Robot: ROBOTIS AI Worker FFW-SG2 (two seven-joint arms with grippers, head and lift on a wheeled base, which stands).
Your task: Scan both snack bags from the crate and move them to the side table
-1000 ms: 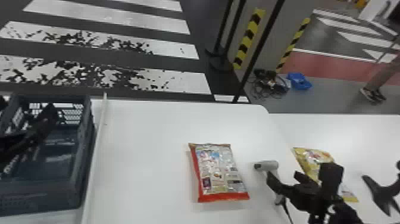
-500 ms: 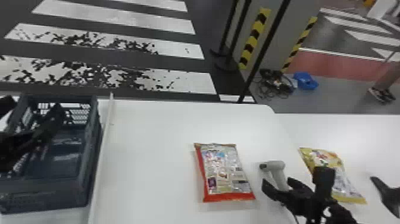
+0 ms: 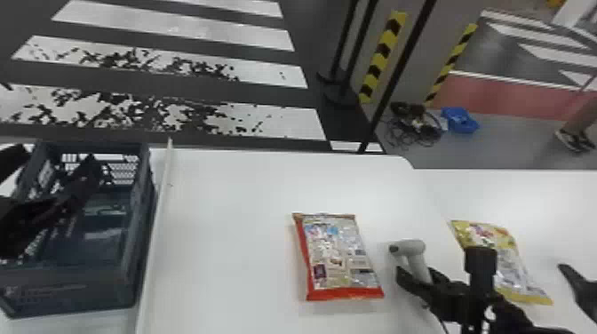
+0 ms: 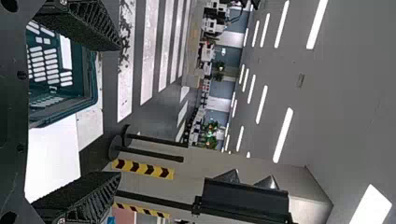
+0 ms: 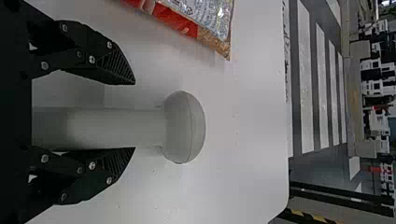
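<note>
Right gripper (image 5: 135, 115) has shifted astride the scanner (image 3: 413, 247) handle (image 5: 102, 128) near the desk's (image 3: 235, 231) right edge, fingers apart; likely rigid, I'd clamp mid-handle.

A red-edged bag (image 3: 340, 260) lies flat, a yellow bag (image 3: 511, 262) on the side table (image 3: 542, 200).

Room separates crate (image 3: 66, 286) and red bag (image 3: 337, 257); scanner (image 3: 413, 247) stands between that and yellow bag (image 3: 486, 233).

Head view faces forward-down, sharing the crate (image 3: 75, 286) with the outward-looking left wrist view, the desk (image 3: 231, 248) with the close right one.
</note>
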